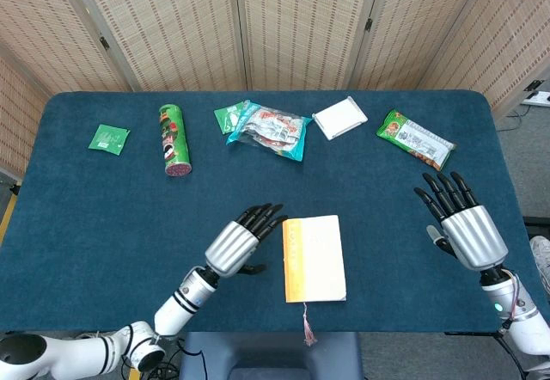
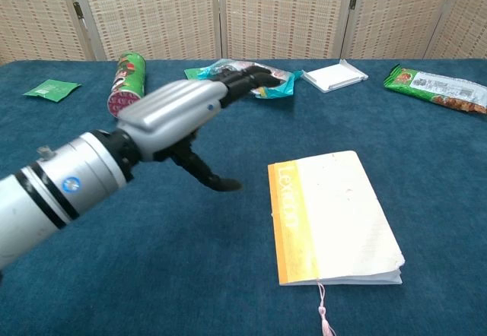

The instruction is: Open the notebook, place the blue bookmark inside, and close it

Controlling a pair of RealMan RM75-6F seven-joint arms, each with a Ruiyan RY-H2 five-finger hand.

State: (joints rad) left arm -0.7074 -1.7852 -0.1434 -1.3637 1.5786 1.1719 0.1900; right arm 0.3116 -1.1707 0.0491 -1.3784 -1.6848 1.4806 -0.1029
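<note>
The notebook [image 1: 314,257] [image 2: 335,214] lies closed and flat near the table's front edge, cream cover with an orange spine strip at its left and a pink tassel [image 1: 306,327] [image 2: 325,317] hanging off the front. The blue bookmark is hidden from both views. My left hand [image 1: 242,240] [image 2: 183,112] hovers just left of the notebook, fingers stretched and apart, holding nothing and clear of the cover. Over at the table's right side, my right hand [image 1: 460,222] is raised with its fingers spread, empty; the chest view does not show it.
Along the back of the table lie a green packet [image 1: 109,137], a green chip can [image 1: 174,139] on its side, a pile of snack bags [image 1: 266,127], a white box [image 1: 340,117] and a green snack bag [image 1: 415,137]. A folding screen stands behind.
</note>
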